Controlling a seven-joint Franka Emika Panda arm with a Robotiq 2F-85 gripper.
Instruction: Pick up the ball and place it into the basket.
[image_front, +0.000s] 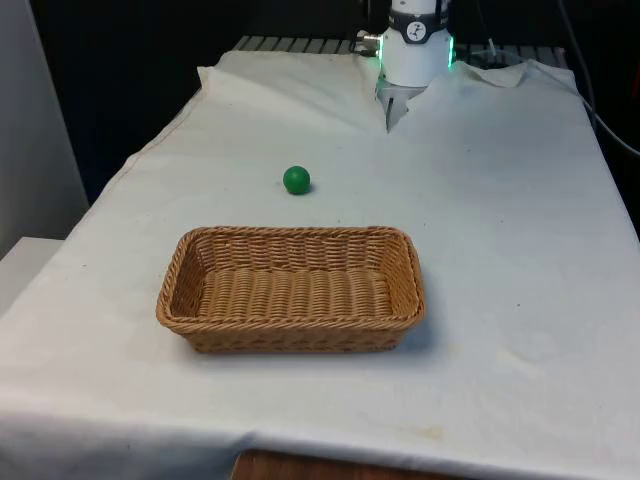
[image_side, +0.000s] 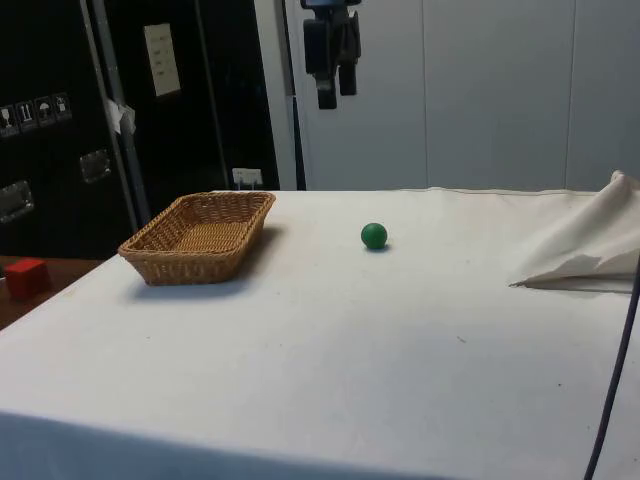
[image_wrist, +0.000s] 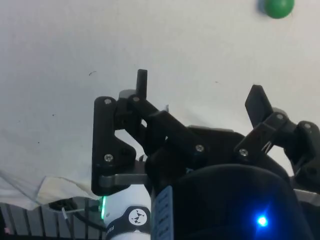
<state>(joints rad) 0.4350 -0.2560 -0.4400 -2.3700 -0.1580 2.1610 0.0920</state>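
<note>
sitting empty: basket (image_front: 291, 290), ball (image_front: 296, 180) apart.

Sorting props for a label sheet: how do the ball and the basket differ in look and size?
The ball is plain green and smooth; the basket is tan woven wicker. The ball is round and solid-looking; the basket is a rectangular, open-topped tray with nothing in it. The ball is much smaller, small enough to fit inside the basket easily. Both rest apart on the white cloth, untouched by the gripper high above.

Bare cloth (image_front: 500, 220) lies all round the green ball (image_front: 296, 180); the wicker basket (image_front: 190, 262) (open-topped) sits near it, apart, the gripper (image_side: 335, 95) hanging high above.
</note>
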